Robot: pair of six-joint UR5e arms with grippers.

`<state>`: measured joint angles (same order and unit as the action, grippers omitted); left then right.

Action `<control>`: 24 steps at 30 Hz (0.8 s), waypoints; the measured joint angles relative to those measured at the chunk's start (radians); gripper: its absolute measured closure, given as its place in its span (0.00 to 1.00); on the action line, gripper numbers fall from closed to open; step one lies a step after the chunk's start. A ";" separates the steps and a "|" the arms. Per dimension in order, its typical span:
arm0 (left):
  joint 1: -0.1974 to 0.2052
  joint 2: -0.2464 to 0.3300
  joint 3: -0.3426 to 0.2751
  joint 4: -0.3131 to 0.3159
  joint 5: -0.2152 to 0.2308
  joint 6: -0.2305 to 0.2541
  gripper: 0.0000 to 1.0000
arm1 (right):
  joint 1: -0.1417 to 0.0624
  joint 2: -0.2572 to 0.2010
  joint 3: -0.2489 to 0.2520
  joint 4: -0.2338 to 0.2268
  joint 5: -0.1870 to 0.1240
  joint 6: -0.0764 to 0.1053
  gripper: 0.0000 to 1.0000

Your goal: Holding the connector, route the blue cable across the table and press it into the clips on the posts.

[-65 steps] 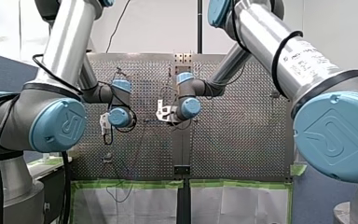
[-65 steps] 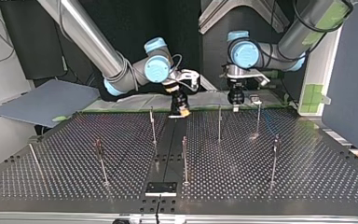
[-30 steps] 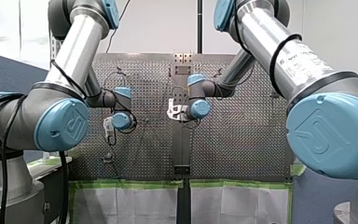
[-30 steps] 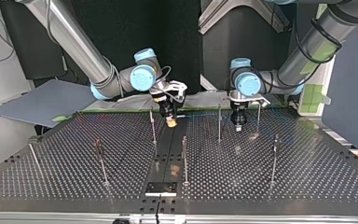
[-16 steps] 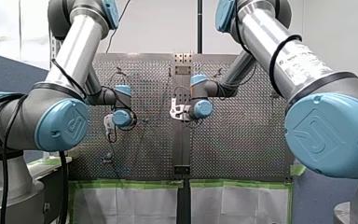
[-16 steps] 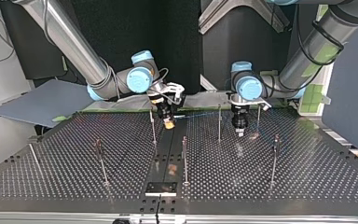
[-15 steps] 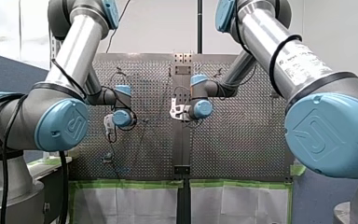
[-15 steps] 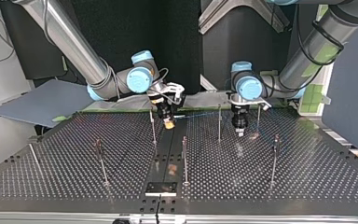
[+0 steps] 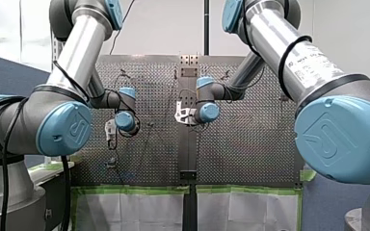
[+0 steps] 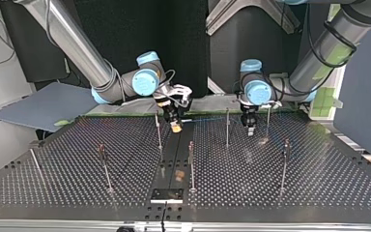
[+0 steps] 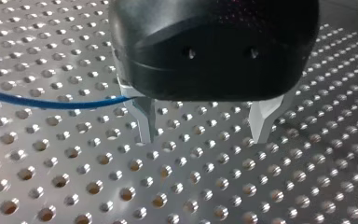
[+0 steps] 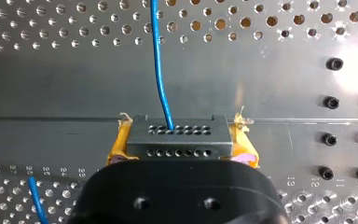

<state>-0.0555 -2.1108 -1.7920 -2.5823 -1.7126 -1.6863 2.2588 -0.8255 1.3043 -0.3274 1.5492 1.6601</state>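
Showing what is judged an early stage: the connector (image 12: 177, 137) is clamped in the right jaws just above the desk (image 10: 319, 183), the blue cable (image 12: 156, 65) is trailed past the left jaws, held apart and empty, and its seating on any of the posts (image 10: 227, 128) cannot be confirmed.

Thin posts (image 10: 192, 164) stand well apart across the worktop (image 10: 319, 193), with wide lanes between them. Toward the arms it is tighter: one post (image 10: 227, 126) rises between the hands, another post (image 10: 268, 121) just beside the left hand (image 10: 249, 129). From the connector (image 12: 177, 137) clamped in the right hand (image 10: 176, 126), the blue cable (image 11: 51, 103) crosses to one finger (image 11: 145, 121) of the left hand; between its spread fingers lies bare worktop.
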 joint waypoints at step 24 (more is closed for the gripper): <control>-0.109 0.182 -0.180 -0.013 -0.073 -0.028 0.00 | 0.006 -0.001 0.000 0.038 0.000 0.000 1.00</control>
<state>-0.1650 -1.9290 -1.9715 -2.5950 -1.7859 -1.7146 2.2648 -0.8260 1.3044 -0.2896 1.5492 1.6601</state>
